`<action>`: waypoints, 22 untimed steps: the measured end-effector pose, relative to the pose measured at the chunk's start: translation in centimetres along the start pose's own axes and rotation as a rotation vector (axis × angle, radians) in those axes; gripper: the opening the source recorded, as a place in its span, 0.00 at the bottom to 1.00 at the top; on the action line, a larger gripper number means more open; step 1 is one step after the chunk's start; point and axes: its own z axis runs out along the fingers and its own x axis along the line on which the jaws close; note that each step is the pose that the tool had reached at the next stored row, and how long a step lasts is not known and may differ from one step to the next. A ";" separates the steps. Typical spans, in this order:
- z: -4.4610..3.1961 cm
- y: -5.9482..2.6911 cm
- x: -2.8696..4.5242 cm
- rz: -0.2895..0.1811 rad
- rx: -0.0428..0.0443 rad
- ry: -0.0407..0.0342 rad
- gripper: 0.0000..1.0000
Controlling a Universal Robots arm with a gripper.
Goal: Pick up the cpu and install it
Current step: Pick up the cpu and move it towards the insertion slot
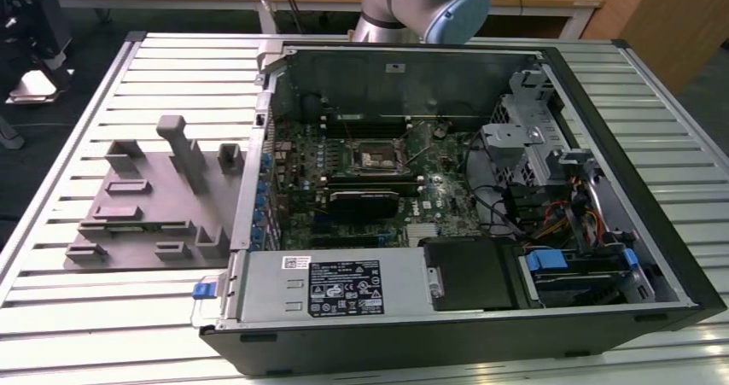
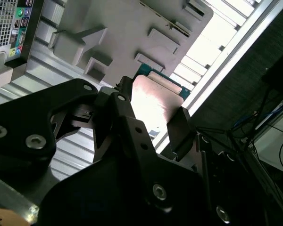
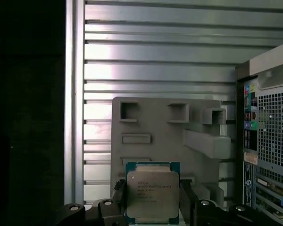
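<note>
One open steel case (image 1: 456,69) lies with the grey moulded fixture (image 1: 125,210) at nine o'clock of it in the exterior view, the black square socket (image 1: 376,154) near its centre. In the first wrist view my gripper (image 3: 153,201) clamps the flat, silvery-lidded cpu (image 3: 152,188) by opposite edges above that fixture. Thin smooth edges give little purchase, I judge: carry it level, travel slowly.

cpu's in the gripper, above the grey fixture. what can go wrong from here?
1. The gripper holds the cpu by two opposite edges alone, so it could slip or tilt in transit.
2. The socket lies low inside the open case, near cables. The fingers might knock something on the way down.
3. If the cpu sits twisted in the grip, it may meet the socket askew.
</note>
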 end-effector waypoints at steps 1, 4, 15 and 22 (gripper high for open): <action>-0.23 0.01 -0.01 0.000 0.0001 -0.0008 0.54; -0.98 0.03 -0.07 0.000 0.0001 -0.0036 0.54; -1.90 0.06 -0.14 0.000 0.0000 -0.0073 0.54; -1.85 0.08 -0.80 0.000 0.0000 -0.0074 0.54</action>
